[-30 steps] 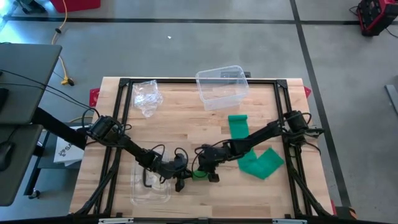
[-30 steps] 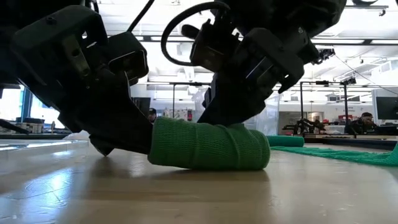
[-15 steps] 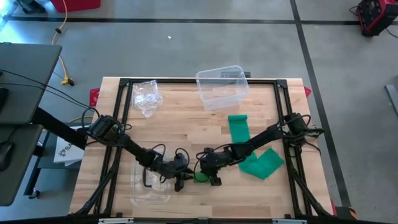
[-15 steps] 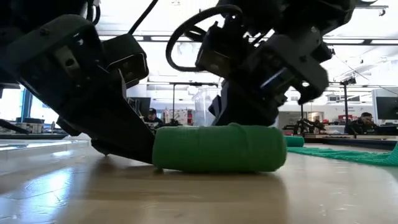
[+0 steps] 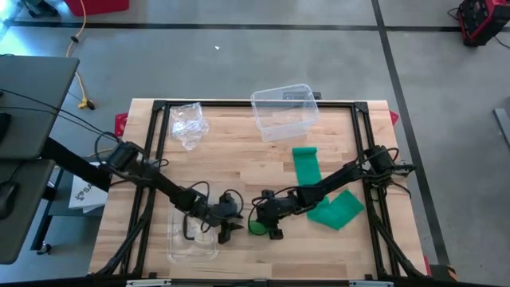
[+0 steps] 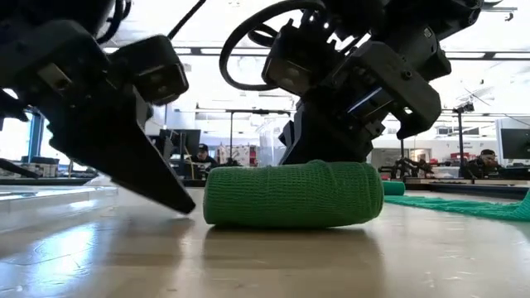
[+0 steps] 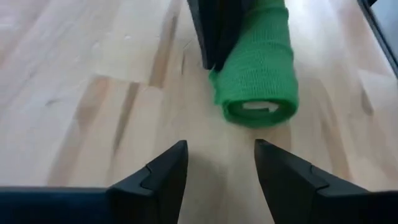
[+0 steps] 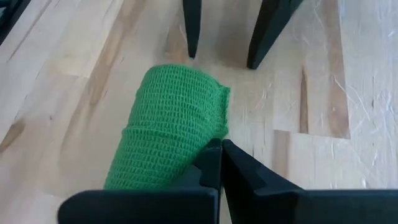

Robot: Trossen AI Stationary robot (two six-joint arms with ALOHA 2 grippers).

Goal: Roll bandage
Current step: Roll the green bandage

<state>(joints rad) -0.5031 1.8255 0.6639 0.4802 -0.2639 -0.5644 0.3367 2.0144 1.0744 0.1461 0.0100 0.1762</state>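
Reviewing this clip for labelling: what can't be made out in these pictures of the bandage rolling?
- Green bandage roll: its far end, low view, hidden behind the right gripper.
- Roll in the high view: mostly covered by that gripper.
- Whether the right gripper pinches bandage: right wrist view, its shut fingers hide the contact.
- Left gripper: open, apart from the roll.
- Clear container contents: high view, too small.

Bright even overhead light, glare on table [image 6: 248, 257], blurred wrist-view foreground.

Light wooden table [image 5: 239, 163] with black frame. On it: rolled green bandage [image 5: 256, 226], flat green bandage strip [image 5: 319, 187], clear plastic box [image 5: 284, 111], crumpled clear plastic bag [image 5: 189, 122], clear plastic lid [image 5: 191, 239].
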